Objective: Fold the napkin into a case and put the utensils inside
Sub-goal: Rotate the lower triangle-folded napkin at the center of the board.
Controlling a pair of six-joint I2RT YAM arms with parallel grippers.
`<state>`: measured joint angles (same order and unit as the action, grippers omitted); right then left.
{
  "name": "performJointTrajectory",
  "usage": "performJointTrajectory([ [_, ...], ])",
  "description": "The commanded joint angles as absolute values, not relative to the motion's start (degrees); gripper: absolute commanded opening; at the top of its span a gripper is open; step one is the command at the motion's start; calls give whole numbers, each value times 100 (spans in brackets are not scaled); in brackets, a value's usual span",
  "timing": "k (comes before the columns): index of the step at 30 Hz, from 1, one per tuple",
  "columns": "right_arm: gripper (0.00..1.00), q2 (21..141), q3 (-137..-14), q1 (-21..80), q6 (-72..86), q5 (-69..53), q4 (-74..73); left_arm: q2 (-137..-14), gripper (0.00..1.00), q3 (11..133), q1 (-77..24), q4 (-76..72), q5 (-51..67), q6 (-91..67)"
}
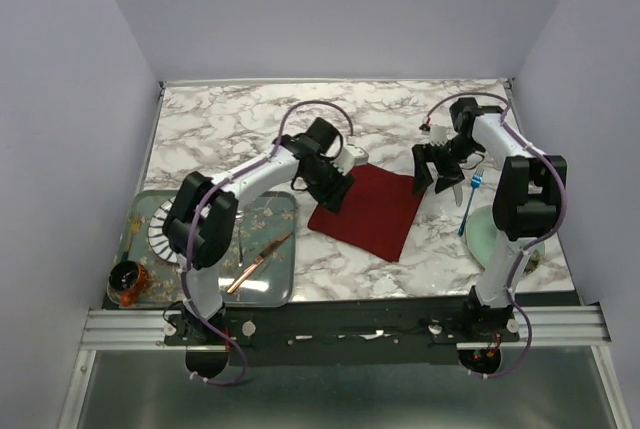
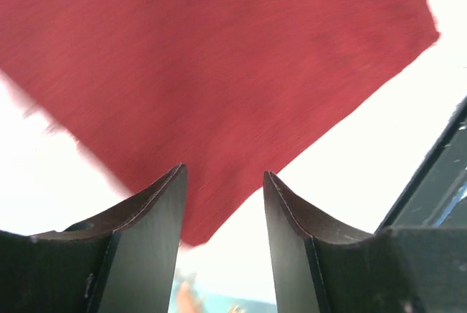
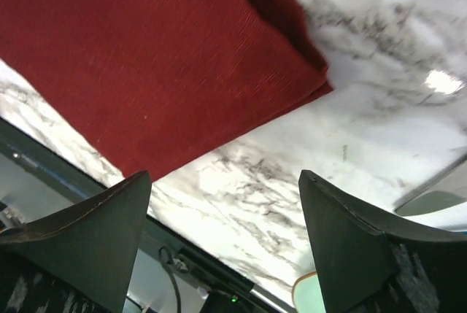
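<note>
The dark red napkin lies folded flat in the middle of the marble table; its layered edges show at one corner in the right wrist view. My left gripper hovers over the cloth's left corner. It is open, with the napkin just beyond the fingertips and nothing pinched. My right gripper hangs at the cloth's upper right corner, open wide over bare marble. Of the utensils, the blue-handled fork lies to the right, beside a pale green plate.
A metal tray at the left holds a copper-coloured knife and a white ribbed dish. A small dark jar stands at the tray's near left corner. The pale green plate's rim shows below my right fingers.
</note>
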<state>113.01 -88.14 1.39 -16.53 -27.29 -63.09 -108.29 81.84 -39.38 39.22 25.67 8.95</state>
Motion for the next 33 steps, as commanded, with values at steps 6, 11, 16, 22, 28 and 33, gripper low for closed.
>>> performJointTrajectory([
  [6, 82, 11679, -8552, 106, -863, -3226, -6038, -10406, 54, 7523, -3437, 3920, 2453, 1811],
  [11, 72, 12040, -8560, 114, -651, -3331, -5766, -10661, 47, 7295, -3445, 3744, 2373, 1784],
  [16, 42, 12304, -8858, 114, -624, -3481, -5388, -10583, 31, 6848, -3480, 3771, 2487, 1793],
  [22, 53, 12463, -9536, 150, -931, -3735, -5563, -10415, 32, 6907, -3551, 3744, 2804, 1417],
  [28, 86, 11849, -9932, 132, -1625, -3525, -5766, -9645, 61, 7163, -3437, 2998, 2672, 827],
  [33, 93, 10707, -9423, 132, -1838, -3788, -5686, -8632, 83, 6988, -3401, 1963, 2356, 965],
])
